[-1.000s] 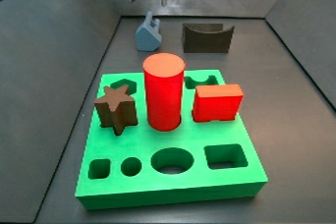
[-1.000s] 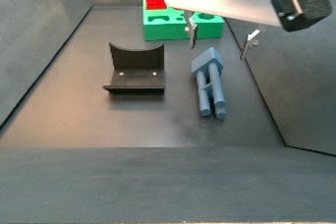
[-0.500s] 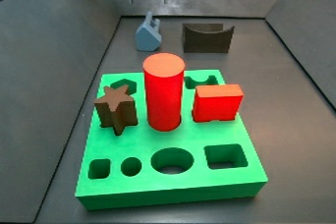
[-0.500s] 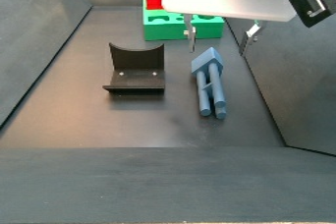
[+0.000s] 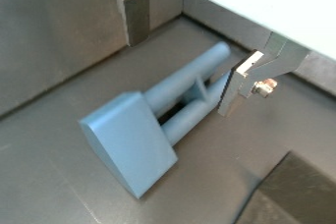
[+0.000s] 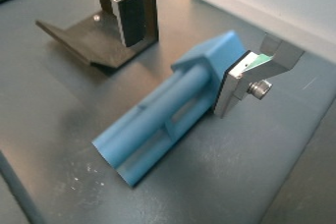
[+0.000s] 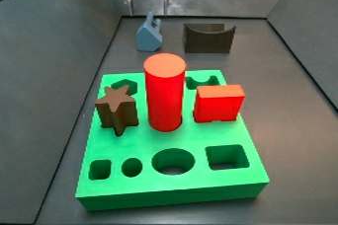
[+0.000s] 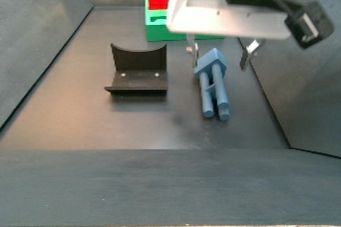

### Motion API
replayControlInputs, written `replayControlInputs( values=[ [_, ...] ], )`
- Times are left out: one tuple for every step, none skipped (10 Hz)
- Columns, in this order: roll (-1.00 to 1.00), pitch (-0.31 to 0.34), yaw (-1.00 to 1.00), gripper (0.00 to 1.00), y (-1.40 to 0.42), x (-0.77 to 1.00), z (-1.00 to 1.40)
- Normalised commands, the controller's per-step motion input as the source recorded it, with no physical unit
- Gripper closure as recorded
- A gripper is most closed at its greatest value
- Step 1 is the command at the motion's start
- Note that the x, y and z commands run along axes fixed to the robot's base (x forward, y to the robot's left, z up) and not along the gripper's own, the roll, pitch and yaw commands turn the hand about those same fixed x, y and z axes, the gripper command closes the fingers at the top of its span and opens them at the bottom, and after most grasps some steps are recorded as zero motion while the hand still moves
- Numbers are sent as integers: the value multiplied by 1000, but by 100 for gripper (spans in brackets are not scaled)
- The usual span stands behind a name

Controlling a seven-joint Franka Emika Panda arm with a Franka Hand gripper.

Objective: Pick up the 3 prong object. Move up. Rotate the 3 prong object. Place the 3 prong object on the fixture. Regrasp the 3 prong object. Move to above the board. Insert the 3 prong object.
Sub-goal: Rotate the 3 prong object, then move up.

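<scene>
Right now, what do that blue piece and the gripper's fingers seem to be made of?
The 2 prong object looks like matte light-blue plastic: even colour, soft sheen. The open gripper straddles it; its fingers look like brushed metal, silvery with a screw, and dark, possibly rubber, pads.

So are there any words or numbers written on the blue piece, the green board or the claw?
None can be read: no text shows on the blue piece, the green board, the fixture or the claw, which is open over the blue piece.
</scene>
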Motion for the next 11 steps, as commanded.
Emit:
replayControlInputs(
  values=[
    [-25, -31, -16, 0, 6, 32, -1000],
    [-36, -31, -8, 0, 8, 47, -1000],
    [-43, -33, -2, 0, 8, 50, -939],
    [-53, -37, 4, 0, 6, 45, -769],
    [-56, -42, 6, 0, 7, 44, -687],
    [-65, -49, 13, 0, 6, 38, -486],
    [-68, -52, 15, 0, 7, 37, -408],
    [-73, -60, 18, 0, 6, 33, -258],
    [-77, -62, 20, 0, 5, 33, -183],
    [0, 0, 0, 100, 0, 0, 0],
    [0, 0, 0, 100, 0, 0, 833]
  ],
)
